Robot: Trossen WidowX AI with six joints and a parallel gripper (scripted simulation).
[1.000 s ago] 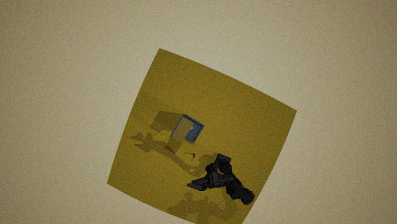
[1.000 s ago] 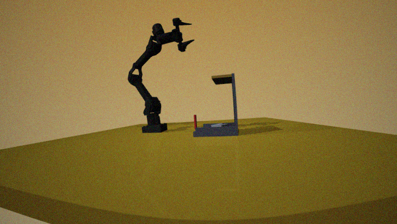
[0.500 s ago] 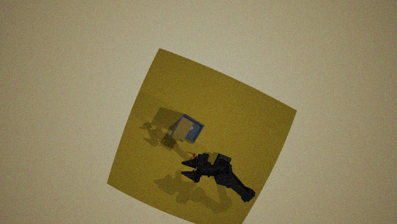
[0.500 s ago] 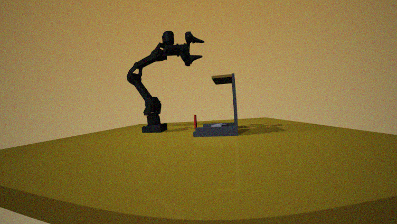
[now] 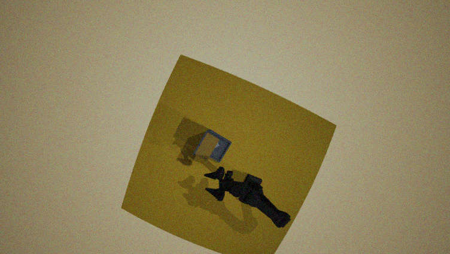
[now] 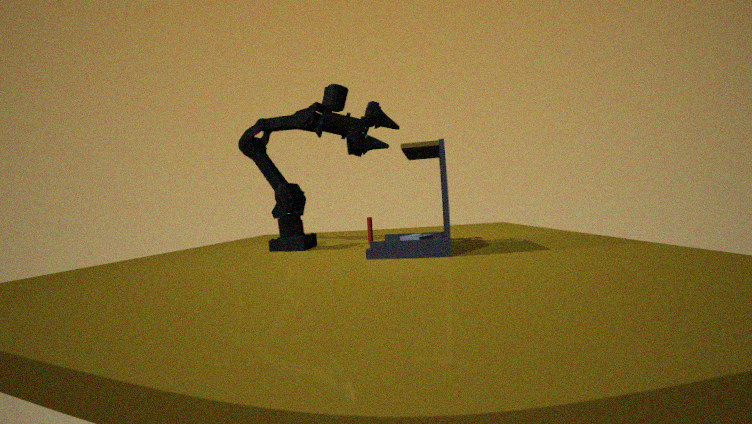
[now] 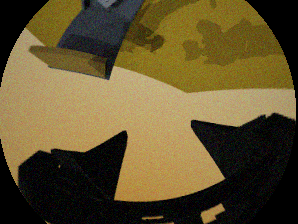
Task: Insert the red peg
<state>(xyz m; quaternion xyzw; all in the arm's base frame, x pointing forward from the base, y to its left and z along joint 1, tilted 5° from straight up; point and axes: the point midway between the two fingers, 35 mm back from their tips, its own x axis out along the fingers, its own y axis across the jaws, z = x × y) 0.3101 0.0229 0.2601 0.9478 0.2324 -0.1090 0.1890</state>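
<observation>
The red peg (image 6: 369, 230) stands upright on the table just outside the front of the box (image 5: 225, 151) (image 6: 410, 250) (image 7: 102, 27). It does not show in the top view or the wrist view. The flat roof (image 5: 206, 145) (image 6: 421, 151) (image 7: 75, 61) sticks out from the top of the tall back wall. Part of the pale block (image 5: 217, 145) (image 6: 416, 237) shows on the box floor; its hole cannot be made out. My gripper (image 5: 205, 181) (image 6: 393, 136) (image 7: 159, 129) is wide open and empty. It is high above the table, near roof height, and outside the box.
The box's low side wall (image 6: 384, 253) and tall back wall (image 6: 445, 194) stand beyond the peg. The arm's base (image 6: 292, 242) is on the table (image 5: 252, 110) (image 6: 263, 326), on the peg's other side. Dark shadows of the arm and box fall on the table.
</observation>
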